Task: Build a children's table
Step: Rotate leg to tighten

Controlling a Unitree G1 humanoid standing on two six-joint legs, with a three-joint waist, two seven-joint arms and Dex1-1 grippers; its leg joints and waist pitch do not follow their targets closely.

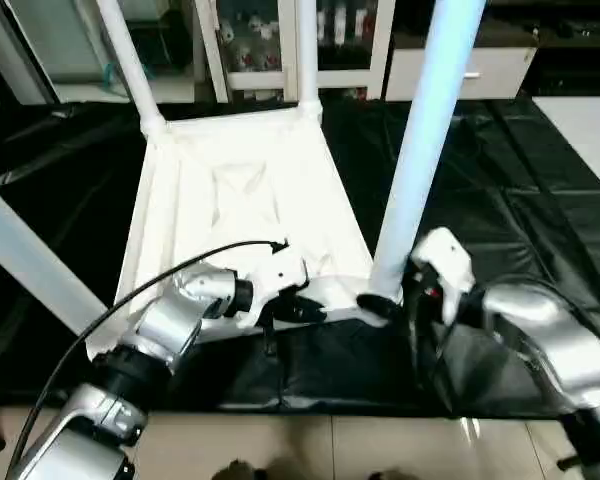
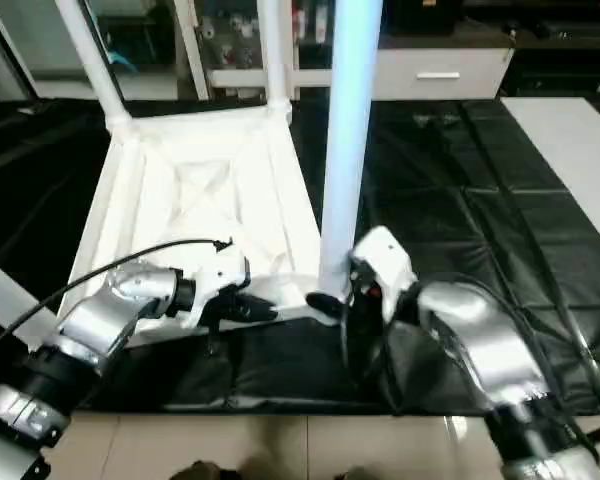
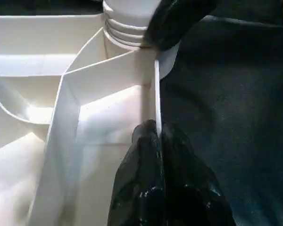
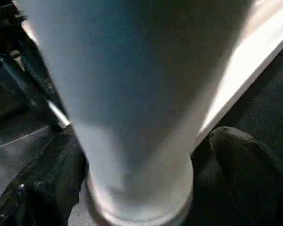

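**Observer:** How far along is the table?

**Operator:** Nearly done, I'd judge; the tabletop [image 1: 242, 205] lies upside down on the black worktop [image 1: 500, 190], ribbed side up, and I count 4 legs standing from its corners; 2 at the far corners [image 1: 130, 60], 1 at the near left [image 1: 25, 260], 1 at the near right [image 1: 430, 130].

**Observer:** What are the fingers doing?

**Operator:** My left gripper [image 1: 298, 310] has its fingers [image 3: 153, 188] pressed together, pinching the thin near rim of the tabletop just beside the near right socket; my right gripper [image 1: 385, 300] has its fingers [image 4: 240, 160] spread wide on either side of the base of the near right leg, not clamped on it as far as I can see.

**Observer:** So what's left?

**Operator:** I cannot tell whether that leg is fully seated; the left wrist view shows ridges at its base above the socket, so it may need more turning or pressing; after that, I'd expect only flipping the table upright.
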